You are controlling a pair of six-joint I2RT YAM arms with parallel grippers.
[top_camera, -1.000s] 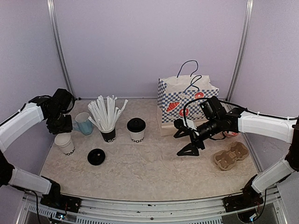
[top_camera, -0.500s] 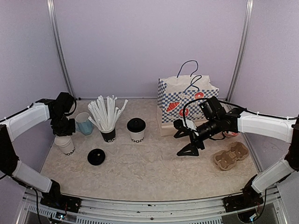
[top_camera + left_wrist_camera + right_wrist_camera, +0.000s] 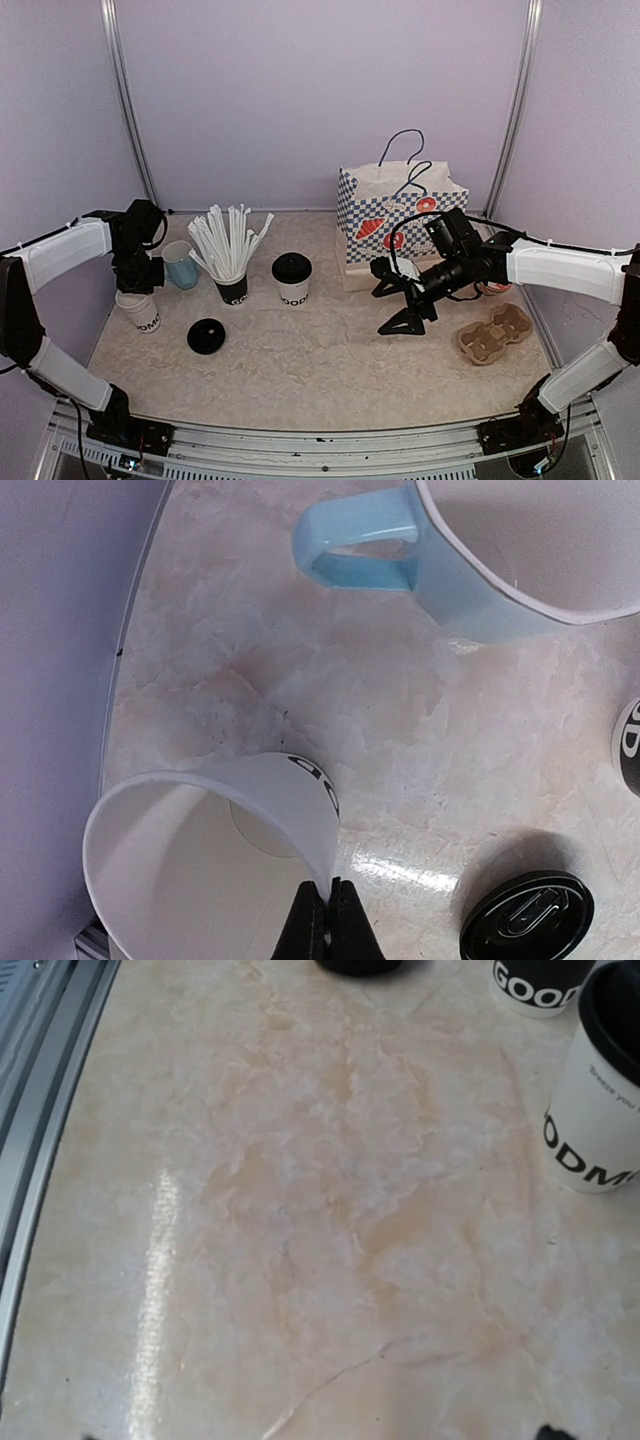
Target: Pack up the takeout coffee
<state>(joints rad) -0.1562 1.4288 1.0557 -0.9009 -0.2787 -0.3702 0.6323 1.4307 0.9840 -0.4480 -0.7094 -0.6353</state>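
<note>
An open white paper cup [image 3: 141, 309] stands at the far left of the table, without a lid. My left gripper [image 3: 328, 912] is shut on the right rim of this cup [image 3: 205, 855], one jaw inside the wall and one outside. A loose black lid [image 3: 206, 335] lies on the table to the cup's right, and it shows as well in the left wrist view [image 3: 527, 917]. A second white cup with its black lid on [image 3: 292, 279] stands mid-table. My right gripper [image 3: 395, 298] hangs open over the table right of it, holding nothing.
A light-blue mug [image 3: 180, 265] and a black cup of white straws [image 3: 232, 287] stand behind the open cup. A checkered paper bag [image 3: 400, 212] stands at the back right. A cardboard cup carrier [image 3: 495, 333] lies at the right.
My left gripper has come down and closed on the open cup's rim. The right arm has stayed in place.
</note>
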